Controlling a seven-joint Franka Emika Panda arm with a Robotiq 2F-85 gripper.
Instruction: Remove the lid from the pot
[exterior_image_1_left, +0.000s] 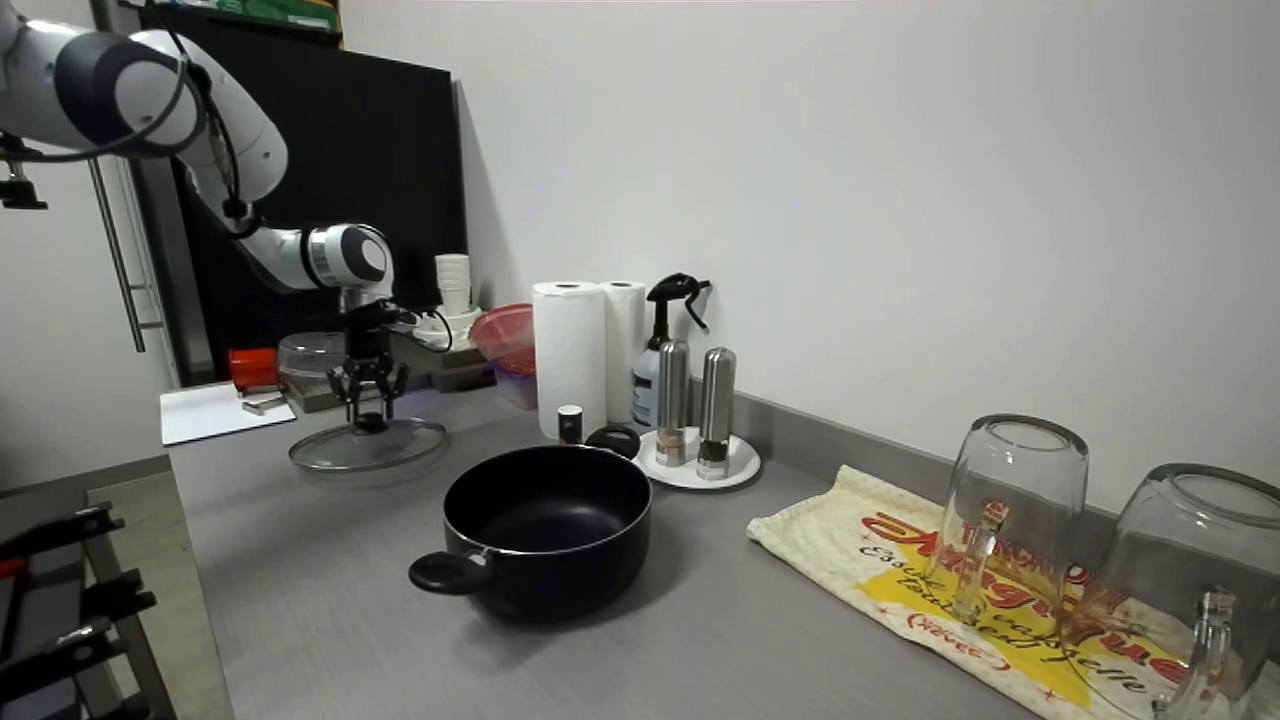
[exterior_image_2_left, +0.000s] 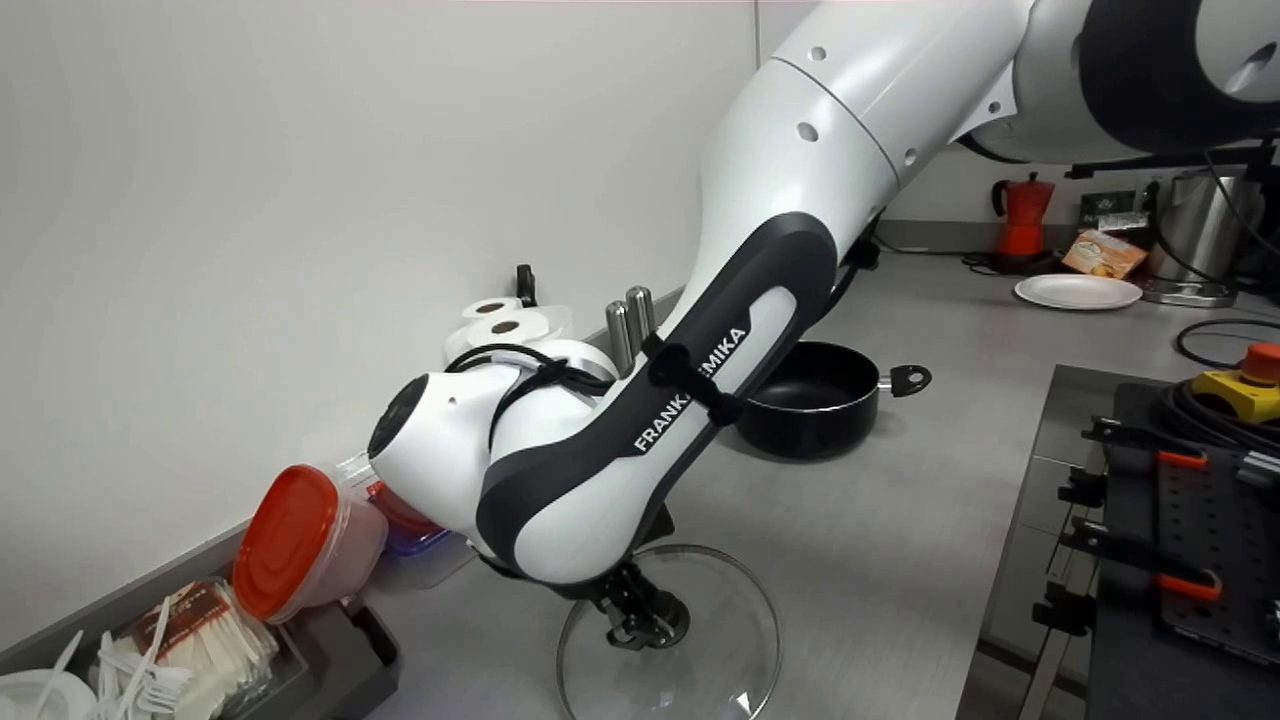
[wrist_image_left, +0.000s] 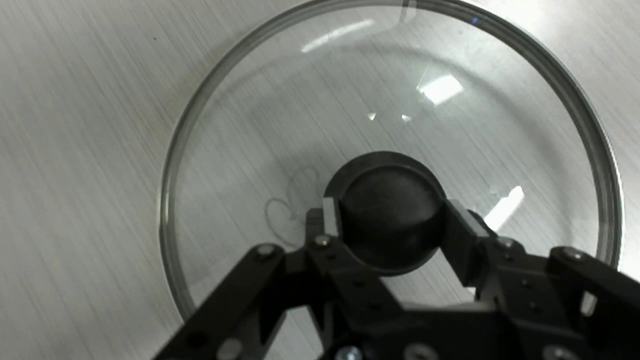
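The Robotiq gripper (exterior_image_1_left: 370, 412) is clamping the glass lid (exterior_image_1_left: 374, 447), directly below, by its knob (wrist_image_left: 392, 200), left of the pot (exterior_image_1_left: 560, 540).

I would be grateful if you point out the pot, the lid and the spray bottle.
Pot (exterior_image_1_left: 550, 580): in an exterior view, on its black outer wall.
Lid (wrist_image_left: 392, 205): in the wrist view, on its dark central knob.
Spray bottle (exterior_image_1_left: 646, 375): in an exterior view, on its body.

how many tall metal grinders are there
2. In an exterior view, both stand on a white plate: the left grinder closer to the spray bottle, the right grinder beside it. Both exterior views show two; more could be hidden elsewhere.
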